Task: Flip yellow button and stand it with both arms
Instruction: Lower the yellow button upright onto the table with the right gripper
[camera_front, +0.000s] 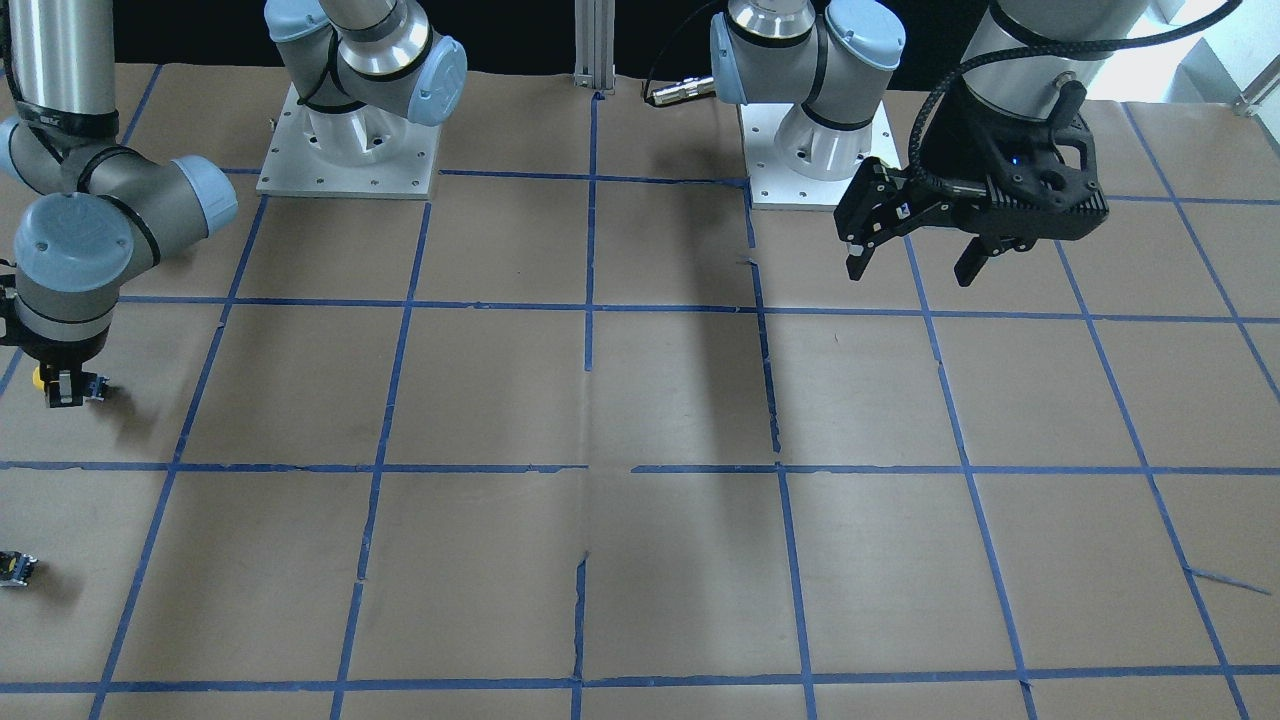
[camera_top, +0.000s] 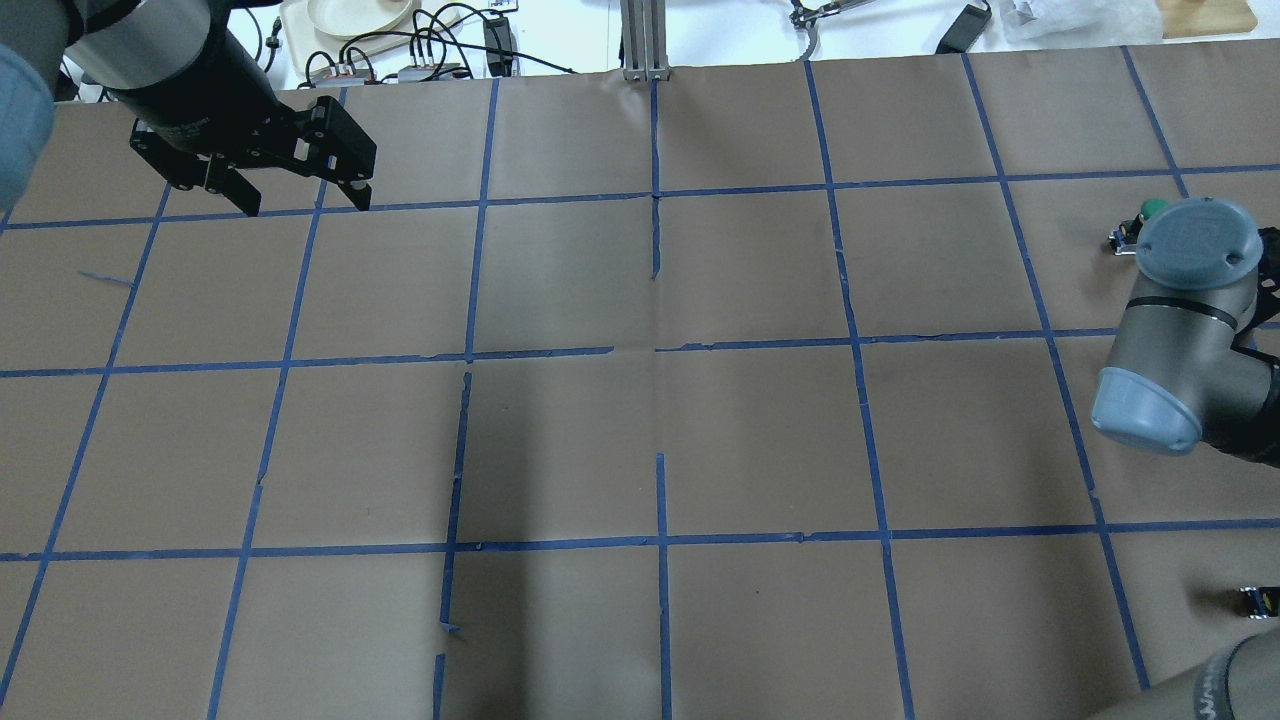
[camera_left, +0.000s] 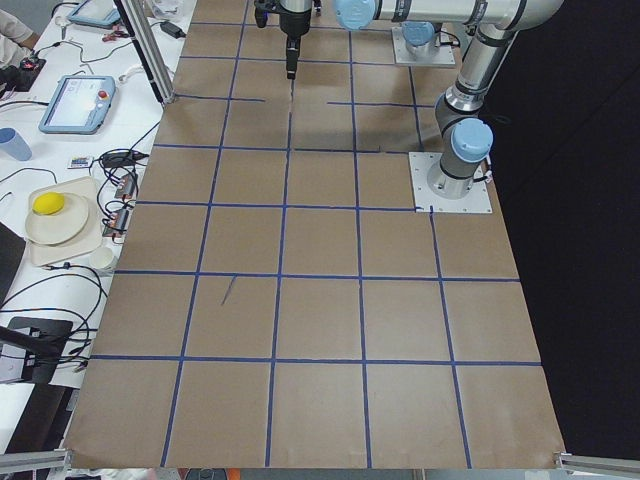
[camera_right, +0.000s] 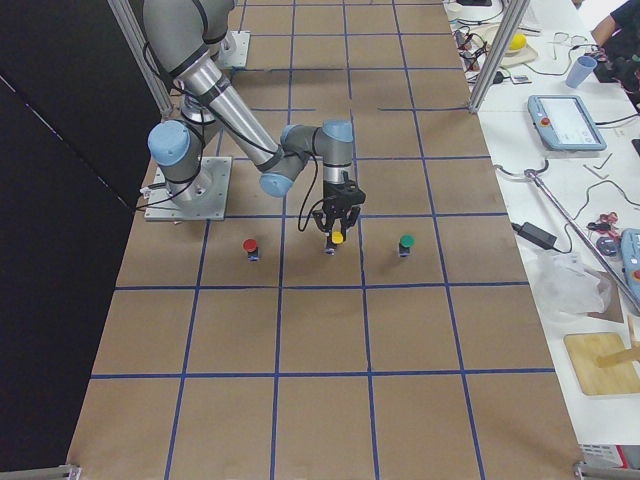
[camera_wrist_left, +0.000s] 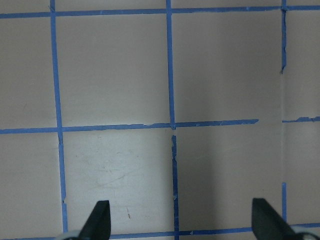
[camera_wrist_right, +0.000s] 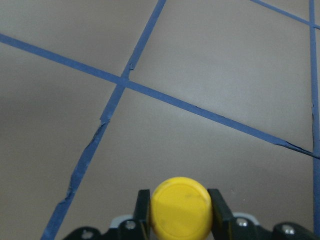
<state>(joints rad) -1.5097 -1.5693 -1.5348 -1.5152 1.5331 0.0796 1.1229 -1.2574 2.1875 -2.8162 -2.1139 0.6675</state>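
Where the right wrist camera looks past its own fingertips, the yellow button (camera_wrist_right: 180, 207) fills the bottom centre of the frame. Its round cap faces the lens and is pinched on both sides by the black fingers (camera_wrist_right: 143, 212) of the right gripper (camera_wrist_right: 180, 220). Beyond it, toward the top of that frame, lies the brown-paper table (camera_wrist_right: 210, 70), crossed by blue tape lines (camera_wrist_right: 200, 111).

In the front-facing view this gripper hangs at the left edge, about mid-height, pointing down at a slant. The yellow cap shows on the frame-left side of its fingers, and a shadow lies close beside it on the paper. Whether the button touches the table I cannot tell.

In the exterior right view the button is at the centre of the frame. It is in a row with a red-capped button (camera_right: 250, 246) to its left and a green-capped button (camera_right: 405, 243) to its right. Each of those stands cap-up in a neighbouring square, well apart from it.

Farthest off, the left gripper (camera_front: 912, 272) hangs in the upper right of the front-facing view, above the table and just beside the pale base plate (camera_front: 775, 195) of its arm. Its jaws are spread wide and hold nothing. Its own wrist camera shows the two fingertips near the bottom corners of the frame, with only paper and tape between them.
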